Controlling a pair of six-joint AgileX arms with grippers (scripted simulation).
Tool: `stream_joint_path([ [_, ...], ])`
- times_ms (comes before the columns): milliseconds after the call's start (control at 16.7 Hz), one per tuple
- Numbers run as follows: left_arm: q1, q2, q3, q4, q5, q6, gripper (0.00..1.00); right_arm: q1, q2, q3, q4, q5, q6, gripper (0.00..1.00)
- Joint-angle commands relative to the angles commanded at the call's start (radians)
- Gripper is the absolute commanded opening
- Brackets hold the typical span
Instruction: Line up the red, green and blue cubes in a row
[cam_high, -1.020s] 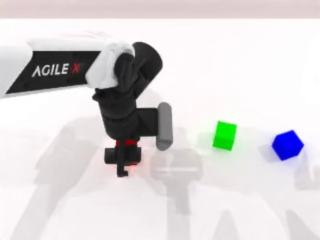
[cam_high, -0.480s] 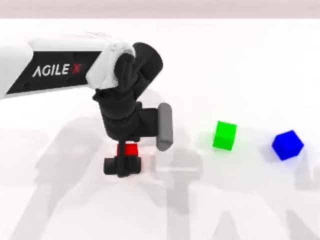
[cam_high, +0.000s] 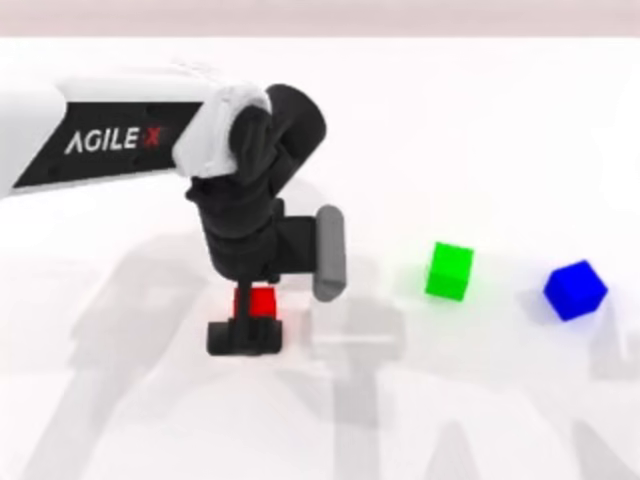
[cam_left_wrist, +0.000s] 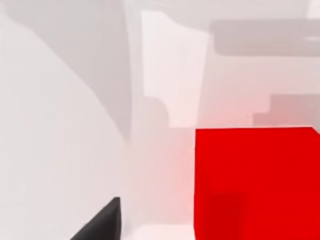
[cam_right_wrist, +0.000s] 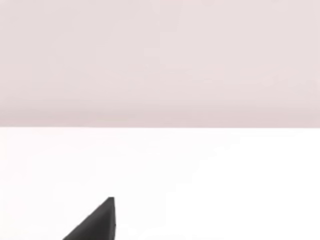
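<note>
Red cube (cam_high: 262, 300) sits toward the worktop's left edge, directly beneath my left claw (cam_high: 244, 336); whether that claw is open or gripping it, I cannot tell. It looks rigid, light and smooth-sided, so I'd pinch two opposite flat faces squarely.

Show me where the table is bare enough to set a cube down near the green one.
Bare patches: between the left gripper and the green cube, and the narrower gap between green and the blue cube. It is crowded around the red cube, under the left arm.
</note>
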Motion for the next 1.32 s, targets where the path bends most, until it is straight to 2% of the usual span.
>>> stream_joint_path([
  [420, 0.020, -0.068, 0.152, -0.228, -0.001, 0.002, 1.00, 0.000, 0.000, 0.000, 0.000, 0.000, 0.000, 1.00],
  [660, 0.023, -0.080, 0.168, -0.249, 0.000, 0.001, 1.00, 0.000, 0.000, 0.000, 0.000, 0.000, 0.000, 1.00],
  [960, 0.045, -0.133, 0.114, -0.207, -0.004, -0.024, 1.00, 0.021, 0.061, 0.062, -0.043, -0.002, -0.029, 1.00],
  [1320, 0.199, -0.507, -0.190, 0.001, -0.019, -0.190, 1.00, 0.121, 0.469, 0.439, -0.289, 0.001, -0.191, 1.00],
])
